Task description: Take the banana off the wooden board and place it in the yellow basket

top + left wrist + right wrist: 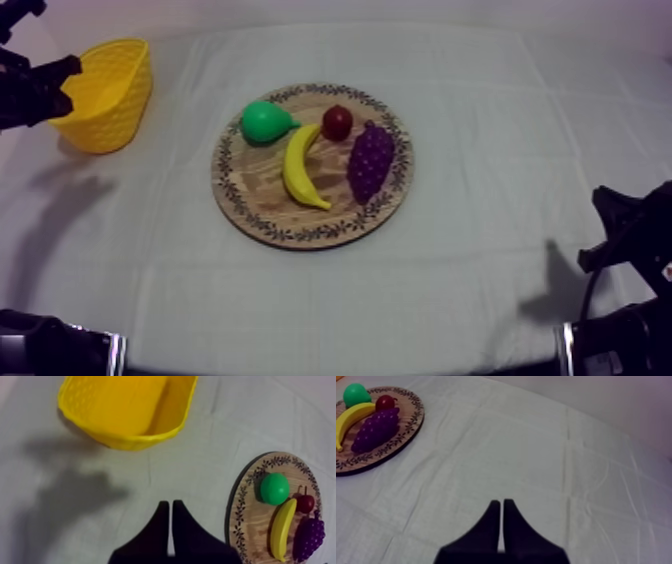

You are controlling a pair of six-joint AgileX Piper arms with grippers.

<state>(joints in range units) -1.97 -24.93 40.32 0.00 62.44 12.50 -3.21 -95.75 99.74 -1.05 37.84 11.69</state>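
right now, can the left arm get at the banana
Probably yes: the left hand, shut and empty, hangs over bare cloth beside the board, and the banana lies uncovered with nothing between them.

The banana [302, 166] lies on the board [252, 196], basket [112, 108] well left.

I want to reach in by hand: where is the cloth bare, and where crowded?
Bare cloth: wide right of the wooden board, narrower between board and yellow basket. Crowded: the board, holding banana, pear, grapes, small red fruit.
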